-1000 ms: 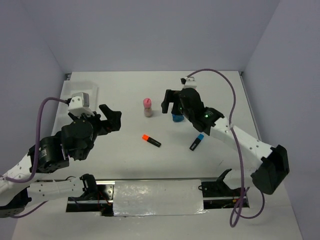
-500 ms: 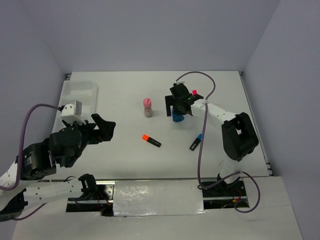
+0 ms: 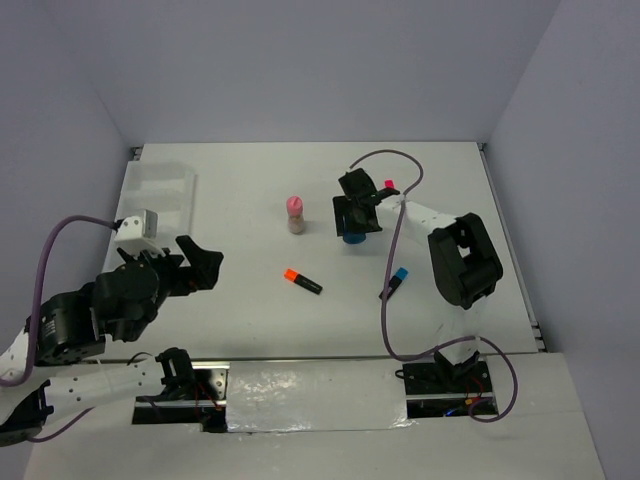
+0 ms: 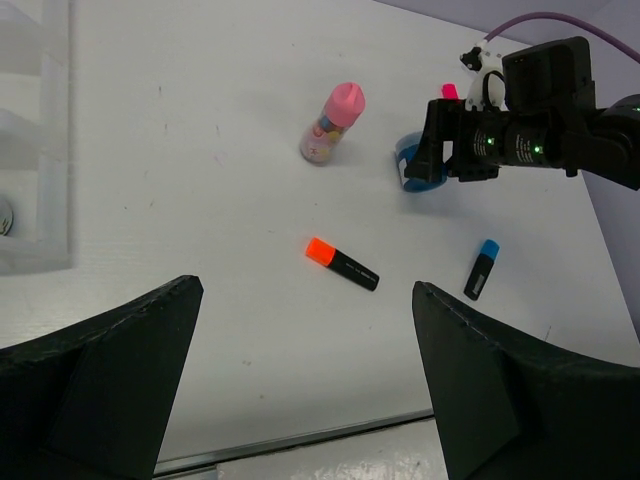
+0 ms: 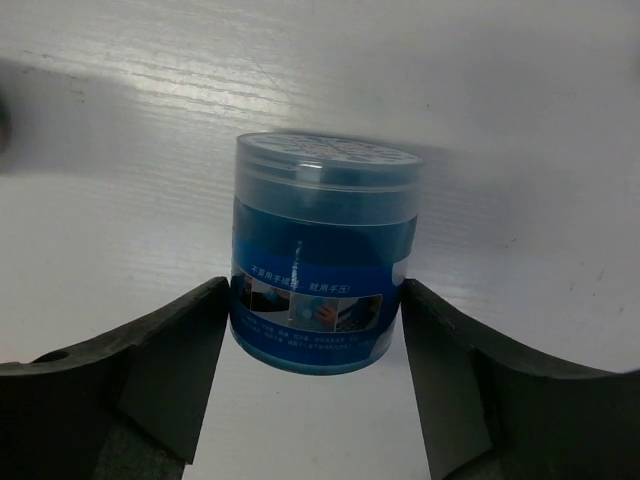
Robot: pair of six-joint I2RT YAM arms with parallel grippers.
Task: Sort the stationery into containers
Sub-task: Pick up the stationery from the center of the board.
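Observation:
A small round blue jar (image 5: 320,280) stands on the white table, also in the top view (image 3: 352,237) and the left wrist view (image 4: 415,168). My right gripper (image 3: 352,222) is down over it, with a finger (image 5: 170,370) against each side. A pink-capped tan tube (image 3: 296,214) stands upright to its left. An orange-capped marker (image 3: 302,281) and a blue-capped marker (image 3: 394,283) lie nearer me. A pink-capped marker (image 3: 388,186) lies behind the right gripper. The white divided tray (image 3: 160,190) is at the far left. My left gripper (image 3: 205,262) is open and empty, above the table near the tray.
Grey walls close in the table at the back and both sides. The right arm's purple cable (image 3: 400,160) loops above the far right of the table. A small round thing (image 4: 3,215) shows in a tray compartment at the left wrist view's edge.
The right gripper has come down and closed in around the blue jar. The left arm has drawn back towards the near left. The markers and tube have not moved.

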